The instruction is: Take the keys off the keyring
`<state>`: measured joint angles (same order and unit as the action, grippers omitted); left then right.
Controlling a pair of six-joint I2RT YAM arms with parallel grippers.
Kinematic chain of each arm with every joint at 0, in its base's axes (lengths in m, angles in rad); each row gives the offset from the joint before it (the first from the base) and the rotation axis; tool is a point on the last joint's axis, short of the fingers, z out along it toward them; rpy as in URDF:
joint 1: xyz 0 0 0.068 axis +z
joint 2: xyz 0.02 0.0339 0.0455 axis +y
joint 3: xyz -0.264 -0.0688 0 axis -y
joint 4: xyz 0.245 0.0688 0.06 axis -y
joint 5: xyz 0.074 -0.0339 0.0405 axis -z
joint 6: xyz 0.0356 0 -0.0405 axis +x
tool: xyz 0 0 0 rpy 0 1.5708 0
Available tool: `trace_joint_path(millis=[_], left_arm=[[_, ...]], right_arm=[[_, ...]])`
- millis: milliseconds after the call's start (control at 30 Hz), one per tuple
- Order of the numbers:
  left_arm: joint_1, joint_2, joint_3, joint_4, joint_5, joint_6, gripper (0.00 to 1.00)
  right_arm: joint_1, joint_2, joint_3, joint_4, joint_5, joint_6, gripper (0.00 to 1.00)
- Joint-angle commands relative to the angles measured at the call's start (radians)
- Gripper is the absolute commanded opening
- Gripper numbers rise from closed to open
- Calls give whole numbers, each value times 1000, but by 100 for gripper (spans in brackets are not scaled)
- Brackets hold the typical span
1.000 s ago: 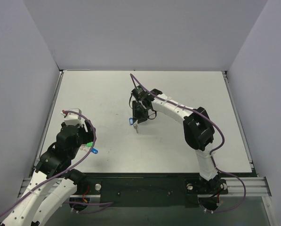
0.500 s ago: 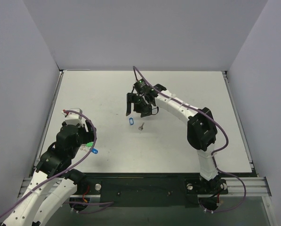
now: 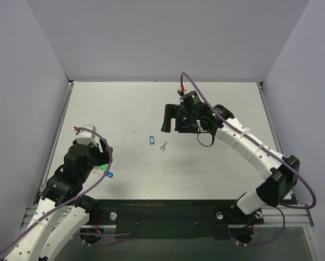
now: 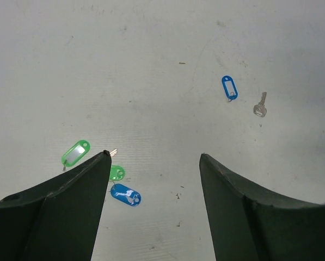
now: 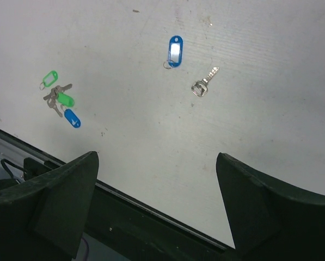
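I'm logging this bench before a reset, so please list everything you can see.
key: one, silver, mid-table, beside the keyring but apart from it
keyring: one, light-blue tag with a pale centre and a thin ring, mid-table
tag bunch: two green tags, one dark blue, small keys among them, near the left arm
table: one, white
walls: three, pale grey, around the table
left arm: white and black, purple cable
right arm: white and black, purple cable
left pincer: open, empty
right pincer: open, empty
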<state>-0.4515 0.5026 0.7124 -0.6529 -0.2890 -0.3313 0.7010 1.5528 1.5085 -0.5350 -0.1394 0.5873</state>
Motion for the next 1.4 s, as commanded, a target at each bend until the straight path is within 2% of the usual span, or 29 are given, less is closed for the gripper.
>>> trace_joint_path(millis=[0, 400, 567, 667, 767, 1100, 1367], left_arm=[[13, -10, -4, 59, 33, 21, 76], [17, -9, -2, 64, 48, 25, 76], [22, -7, -5, 65, 53, 28, 76], [23, -9, -5, 71, 62, 31, 76], [23, -10, -7, 72, 63, 32, 76], [23, -9, -7, 75, 65, 34, 76], [23, -1, -8, 76, 68, 34, 76]], right_arm=[[0, -109, -99, -26, 73, -40, 84], [0, -414, -280, 0, 121, -81, 84], [-1, -554, -381, -28, 228, -52, 92], [-1, -614, -428, -34, 248, -37, 100], [0, -709, -510, -14, 335, -3, 100], [-1, -958, -659, 40, 486, 65, 100], [0, -1062, -699, -10, 482, 75, 100]])
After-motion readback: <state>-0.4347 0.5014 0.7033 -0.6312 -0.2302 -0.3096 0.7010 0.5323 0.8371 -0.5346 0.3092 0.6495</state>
